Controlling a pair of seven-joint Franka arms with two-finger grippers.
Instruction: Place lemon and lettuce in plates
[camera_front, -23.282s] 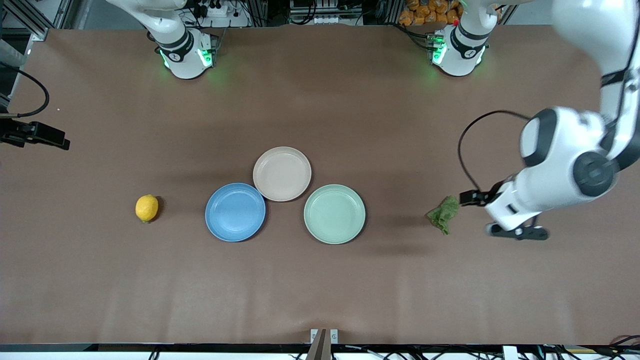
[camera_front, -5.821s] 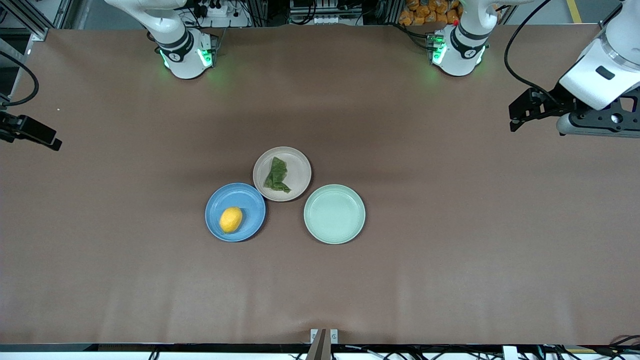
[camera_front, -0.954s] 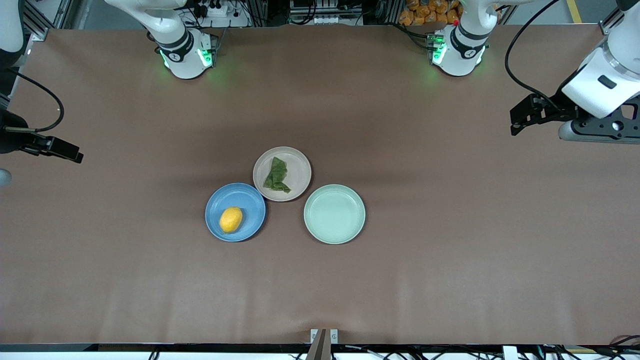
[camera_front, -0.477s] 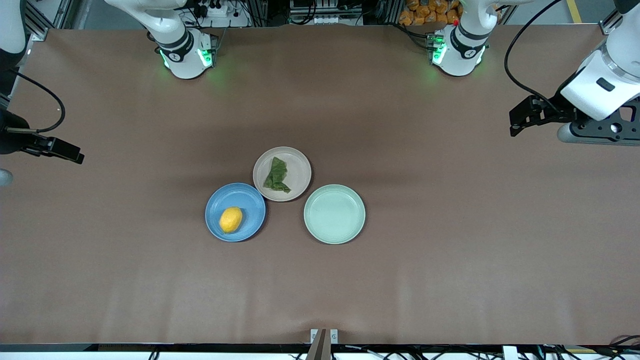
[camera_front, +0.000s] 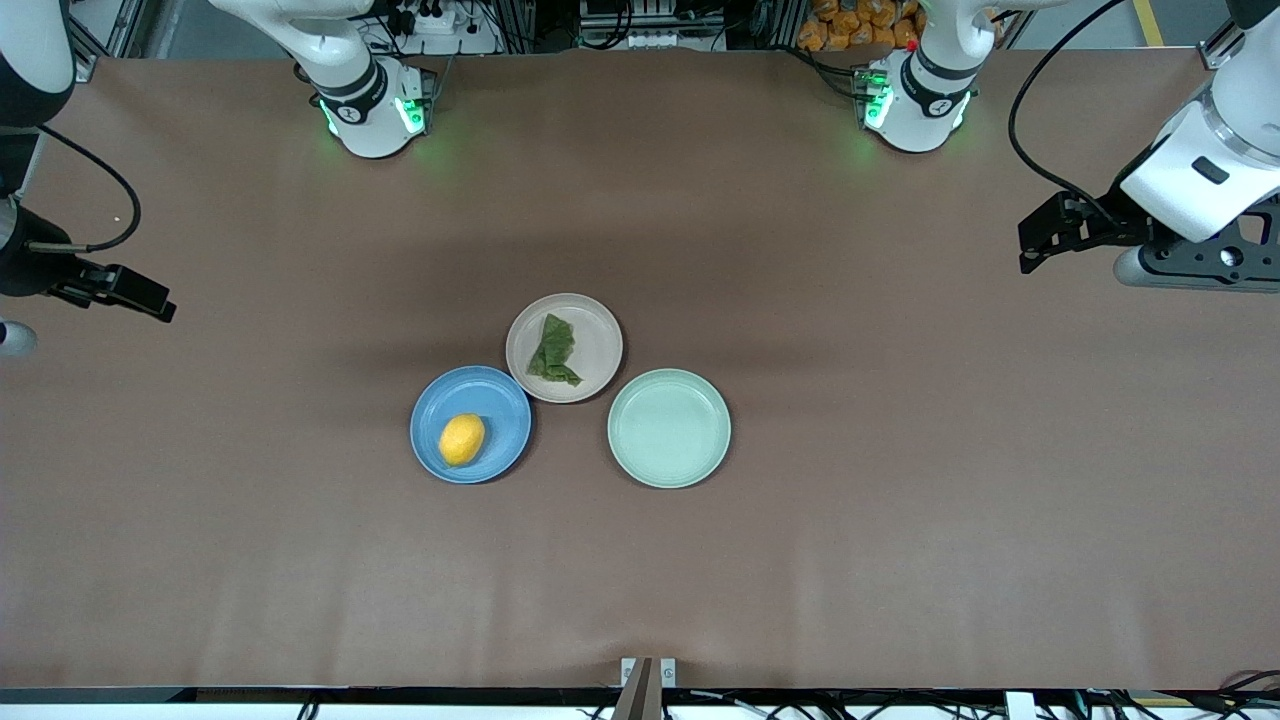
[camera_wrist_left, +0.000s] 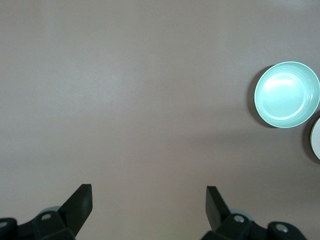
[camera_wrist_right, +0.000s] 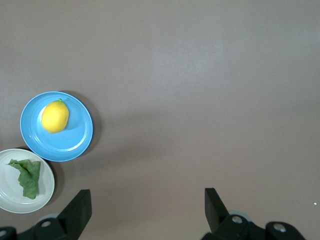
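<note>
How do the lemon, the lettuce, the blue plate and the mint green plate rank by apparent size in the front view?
1. Mint green plate and blue plate: alike, no ranking between them.
2. Lettuce.
3. Lemon.

The left arm rises from its base at the upper right of the front view and bends out to the frame's right edge, where its left hand hangs in the air with fingers spread wide and nothing between them. The right arm leaves its base at the upper left and loops out past the left edge; its right hand hangs there too, fingers apart and empty. The left arm waits; the right arm is still moving slowly.
</note>
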